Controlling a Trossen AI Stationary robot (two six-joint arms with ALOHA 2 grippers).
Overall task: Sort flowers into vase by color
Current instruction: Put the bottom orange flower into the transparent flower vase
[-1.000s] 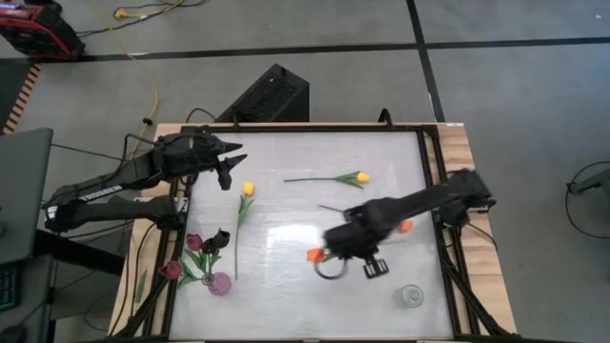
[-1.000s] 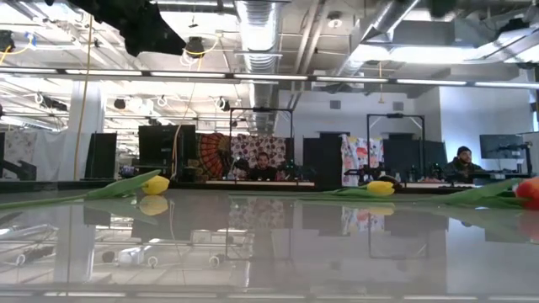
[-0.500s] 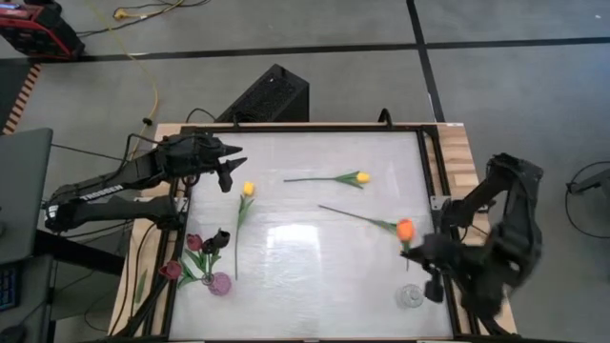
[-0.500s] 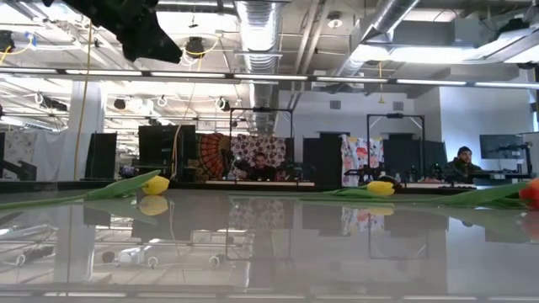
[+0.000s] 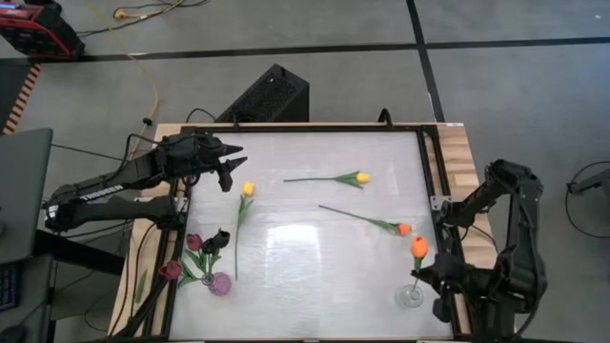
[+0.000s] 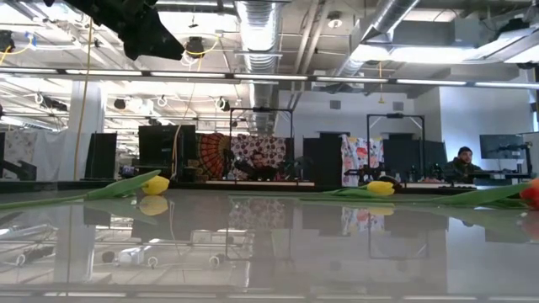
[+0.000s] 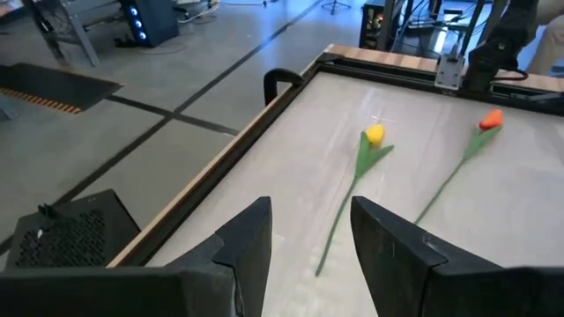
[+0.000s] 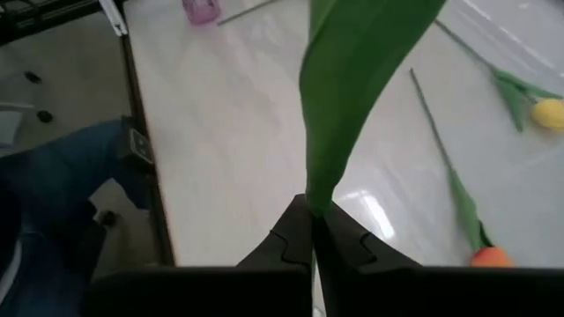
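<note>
My right gripper [image 5: 429, 274] is at the table's near right corner, shut on an orange flower [image 5: 419, 246]. Its stem runs down to a clear vase [image 5: 410, 296]; whether the end is inside I cannot tell. A second orange flower [image 5: 405, 229] and two yellow ones [image 5: 360, 177] [image 5: 248, 189] lie flat on the table. A pink vase [image 5: 220, 283] at the near left holds dark maroon flowers [image 5: 195, 243]. My left gripper [image 5: 232, 167] hangs open over the far left, touching nothing. My right gripper pinches the orange flower's green leaf and stem [image 8: 310, 198] between its two shut fingers [image 8: 291, 238]. The broad leaf [image 8: 352, 70] widens away past the fingertips. The flower is lifted off the tabletop, its head toward the far side and its stem end at the clear vase.
A raised black frame [image 5: 431, 171] rims the white tabletop. The lying orange flower sits close to the clear vase on its far side. The table's middle and near strip [image 5: 315, 276] are bare. People sit in the room beyond the table [image 6: 461, 160].
My right gripper, shut on the orange flower, has swung from the table's middle to the near right corner, rolling its wrist as it went. The flower has gone with it and now stands at the clear vase. My left arm has kept still.
</note>
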